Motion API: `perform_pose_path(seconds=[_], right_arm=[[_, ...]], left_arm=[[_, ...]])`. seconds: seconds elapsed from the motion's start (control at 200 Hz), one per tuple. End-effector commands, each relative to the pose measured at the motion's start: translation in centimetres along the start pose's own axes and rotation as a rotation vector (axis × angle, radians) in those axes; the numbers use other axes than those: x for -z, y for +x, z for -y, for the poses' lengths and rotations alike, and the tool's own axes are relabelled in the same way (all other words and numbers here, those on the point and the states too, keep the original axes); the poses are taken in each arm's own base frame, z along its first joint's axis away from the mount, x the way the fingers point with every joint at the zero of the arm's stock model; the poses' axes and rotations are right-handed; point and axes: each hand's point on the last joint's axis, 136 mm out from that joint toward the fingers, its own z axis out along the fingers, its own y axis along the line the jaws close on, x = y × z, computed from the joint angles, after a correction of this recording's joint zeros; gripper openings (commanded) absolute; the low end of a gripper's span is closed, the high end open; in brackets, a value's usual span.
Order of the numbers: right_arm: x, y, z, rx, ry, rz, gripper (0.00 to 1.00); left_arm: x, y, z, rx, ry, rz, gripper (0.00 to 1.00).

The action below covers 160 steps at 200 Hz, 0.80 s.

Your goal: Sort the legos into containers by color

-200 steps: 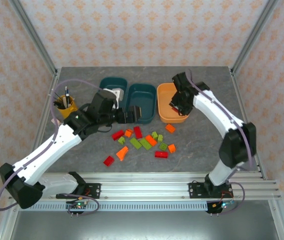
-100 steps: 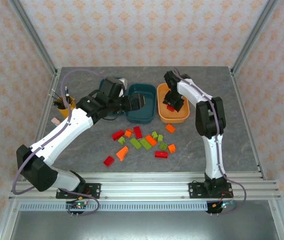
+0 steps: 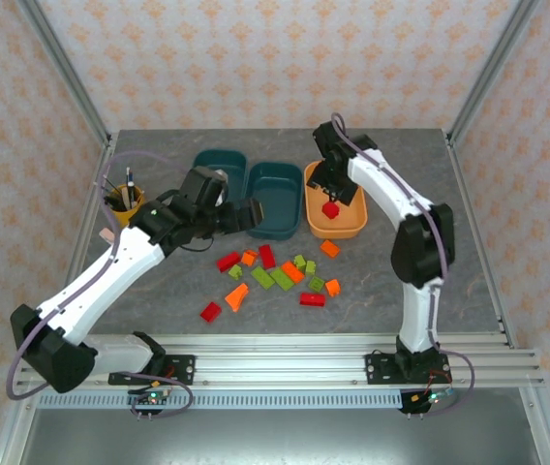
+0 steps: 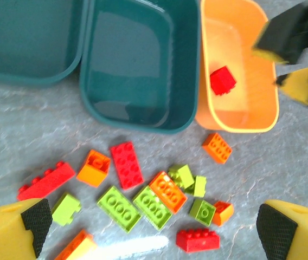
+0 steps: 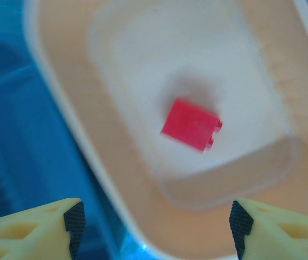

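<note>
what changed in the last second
The right pincer opened above the orange tub and let go of the red brick, which now lies inside it. The left pincer stayed open, shifting slightly. The loose bricks and both teal tubs stayed put.

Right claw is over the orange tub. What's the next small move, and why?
Probably raise the right claw straight up, out of the orange tub. Its jaws stand open and the red brick lies on the tub floor, clear of the claw, so this drop looks done. More loose bricks wait beside the tub.
</note>
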Motion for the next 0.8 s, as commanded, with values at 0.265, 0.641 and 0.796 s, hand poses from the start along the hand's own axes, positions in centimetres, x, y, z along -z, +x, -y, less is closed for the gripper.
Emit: perform_pose_path(seconds=[0.265,0.641,0.796], right_arm=[[6.3,10.8,-1.7,0.24,-0.454,-0.013,0.72],[6.6,18.4,3.9,0.275,-0.547,-0.092,0.72],[6.8,19.4,4.1,0.254,-0.592,-0.126,0.73]], left_arm=[[0.0,9.5,-5.6,-0.26,-0.161,-0.274,0.94],[-5.9,15.6,-8.0,-0.487,-0.323,-0.48,0.86],[-8.1,16.4,-8.4,-0.541,-0.356,-0.537,0.8]])
